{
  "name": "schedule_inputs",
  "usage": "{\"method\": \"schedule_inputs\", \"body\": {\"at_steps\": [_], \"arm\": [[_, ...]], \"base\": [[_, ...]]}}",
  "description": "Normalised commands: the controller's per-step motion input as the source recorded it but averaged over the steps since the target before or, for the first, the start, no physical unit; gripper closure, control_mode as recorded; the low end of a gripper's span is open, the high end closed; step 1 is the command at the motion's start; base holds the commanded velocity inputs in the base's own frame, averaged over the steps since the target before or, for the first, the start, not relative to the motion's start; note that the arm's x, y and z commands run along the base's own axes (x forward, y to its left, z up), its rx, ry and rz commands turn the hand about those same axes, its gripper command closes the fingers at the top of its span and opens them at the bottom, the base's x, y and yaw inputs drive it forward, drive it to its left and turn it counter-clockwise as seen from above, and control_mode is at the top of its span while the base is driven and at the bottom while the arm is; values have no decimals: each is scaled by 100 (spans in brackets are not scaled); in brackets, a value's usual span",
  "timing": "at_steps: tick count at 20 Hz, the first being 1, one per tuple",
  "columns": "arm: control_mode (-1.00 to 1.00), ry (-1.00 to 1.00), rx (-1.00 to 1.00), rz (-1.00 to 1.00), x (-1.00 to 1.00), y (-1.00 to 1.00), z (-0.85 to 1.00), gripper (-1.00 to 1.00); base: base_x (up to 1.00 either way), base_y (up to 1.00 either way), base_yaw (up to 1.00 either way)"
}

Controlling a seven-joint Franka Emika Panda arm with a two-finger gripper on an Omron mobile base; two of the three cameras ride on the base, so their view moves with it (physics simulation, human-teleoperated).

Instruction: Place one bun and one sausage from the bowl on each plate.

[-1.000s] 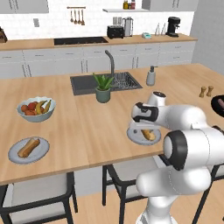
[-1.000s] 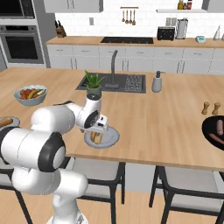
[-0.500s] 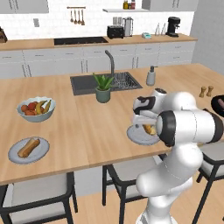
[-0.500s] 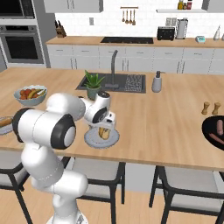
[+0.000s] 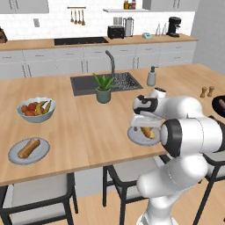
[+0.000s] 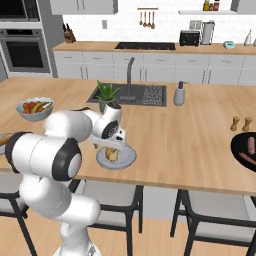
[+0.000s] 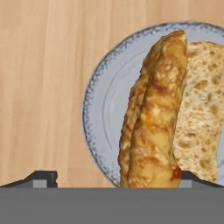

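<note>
A light-grey plate (image 5: 137,138) (image 6: 127,159) (image 7: 105,109) lies near the counter's front edge. On it rests a long golden-brown bun (image 7: 153,122) (image 5: 148,132) (image 6: 112,154) with a paler speckled bread face (image 7: 197,113) against it. My gripper (image 5: 142,127) (image 6: 113,145) (image 7: 114,178) hangs just over this plate, open, its fingertips (image 7: 42,176) standing wide with the bun's near end by the right one. The other plate (image 5: 14,154) (image 6: 3,146), far left, carries a bun. The black bowl (image 5: 215,103) (image 6: 238,149) at the right edge holds sausages (image 6: 248,145).
A pale fruit bowl (image 5: 37,114) (image 6: 34,113) stands at the left. A potted plant (image 5: 103,89) (image 6: 105,94), the sink (image 5: 88,83), a soap bottle (image 5: 151,77) and two shakers (image 5: 206,92) sit further back. Stools stand under the counter's front edge.
The arm's upper links have swung round while the gripper has stayed just over the near plate, still open. The food on the plate has moved a little.
</note>
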Motion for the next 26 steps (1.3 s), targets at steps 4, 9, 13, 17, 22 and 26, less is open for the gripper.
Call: {"method": "schedule_inputs", "body": {"at_steps": [4,9,13,17,22,26], "arm": [[-100,3,3,1,6,13,-6,-100],[-100,0,4,0,41,-28,-35,-100],[-100,0,2,0,46,-43,-35,-100],[-100,0,0,0,36,-45,-6,-100],[-100,0,0,0,8,-40,0,-100],[-100,-1,0,0,0,-28,22,-100]], "base": [[0,0,0],[0,0,0],[0,0,0],[0,0,0],[0,0,0],[0,0,0]]}}
